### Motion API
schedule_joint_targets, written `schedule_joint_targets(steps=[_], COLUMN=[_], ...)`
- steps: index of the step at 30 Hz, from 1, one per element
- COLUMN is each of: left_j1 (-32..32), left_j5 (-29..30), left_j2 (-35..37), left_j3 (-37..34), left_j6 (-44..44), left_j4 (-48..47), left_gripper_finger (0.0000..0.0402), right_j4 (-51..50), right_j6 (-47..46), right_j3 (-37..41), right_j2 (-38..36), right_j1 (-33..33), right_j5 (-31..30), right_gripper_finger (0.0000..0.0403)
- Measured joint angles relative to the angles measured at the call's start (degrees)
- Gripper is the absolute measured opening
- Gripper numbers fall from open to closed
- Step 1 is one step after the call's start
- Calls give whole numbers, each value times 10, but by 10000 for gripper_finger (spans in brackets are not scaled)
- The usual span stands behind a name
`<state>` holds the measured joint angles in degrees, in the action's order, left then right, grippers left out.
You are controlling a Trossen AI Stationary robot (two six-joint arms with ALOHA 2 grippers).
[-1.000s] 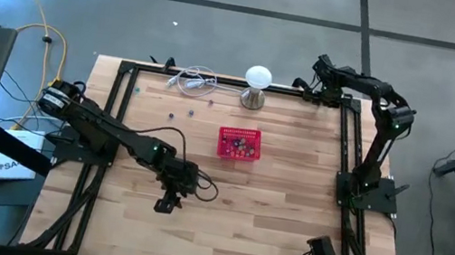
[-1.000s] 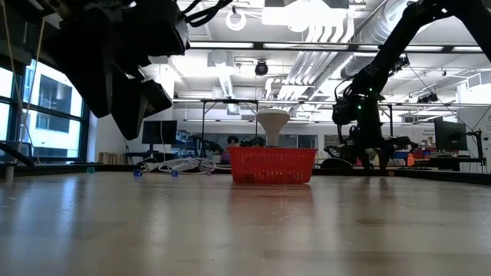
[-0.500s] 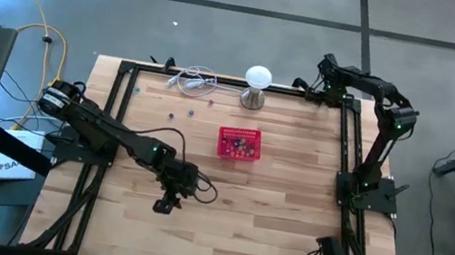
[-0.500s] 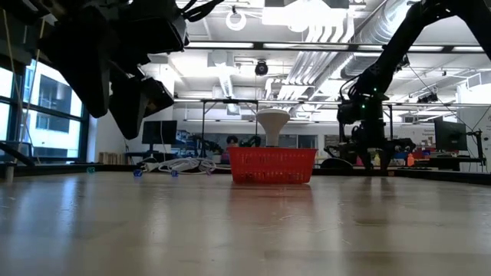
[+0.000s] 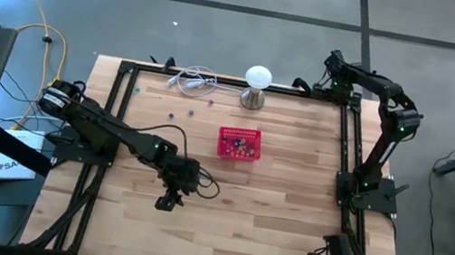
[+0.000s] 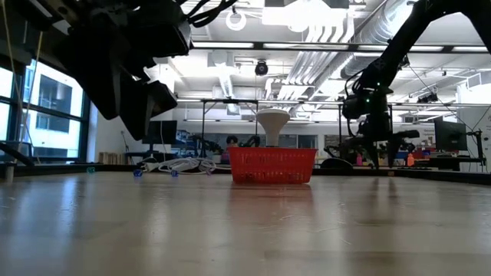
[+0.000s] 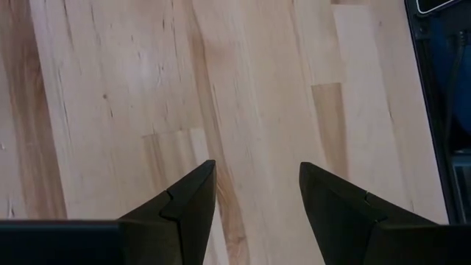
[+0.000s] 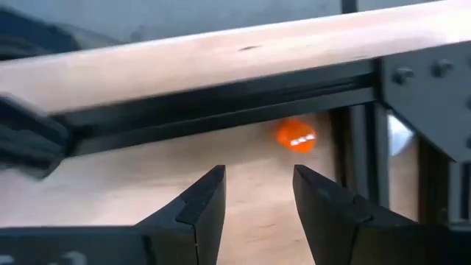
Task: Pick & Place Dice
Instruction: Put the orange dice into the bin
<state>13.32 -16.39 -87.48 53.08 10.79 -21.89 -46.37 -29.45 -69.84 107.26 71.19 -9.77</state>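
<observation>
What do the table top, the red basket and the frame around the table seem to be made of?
Table top: wood, probably jointed light planks with a smooth finish; grain and board seams show.
Basket: likely plastic or coated wire mesh; fine grid walls, uniform red.
Frame: probably black metal bars, matte; straight rails with bolted brackets.

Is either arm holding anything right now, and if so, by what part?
Nothing is held. The left end effector is open over bare table; the right end effector is open too, with an orange die lying beyond it, ungripped.
</observation>
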Motion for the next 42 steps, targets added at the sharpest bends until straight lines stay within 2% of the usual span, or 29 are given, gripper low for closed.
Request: schedule_joint_targets(steps=[6, 20, 26, 37, 42], left_j1=[0, 0, 0, -8, -8], left_j5=[-3, 3, 4, 7, 6], left_j2=[0, 0, 0, 0, 0], left_j3=[0, 0, 0, 0, 0], left_j6=[3, 1, 1, -1, -1], left_j4=[-4, -17, -17, -8, -2], left_gripper_finger=[189, 189, 189, 189, 189], right_j4=[7, 16, 28, 28, 29], right_j6=[-38, 7, 29, 18, 20], right_j3=[0, 3, 2, 3, 3], right_j2=[0, 2, 42, 40, 40], right_j1=[8, 34, 39, 43, 43], right_j5=[-8, -25, -17, -7, -6], right_gripper_finger=[136, 127, 127, 126, 102])
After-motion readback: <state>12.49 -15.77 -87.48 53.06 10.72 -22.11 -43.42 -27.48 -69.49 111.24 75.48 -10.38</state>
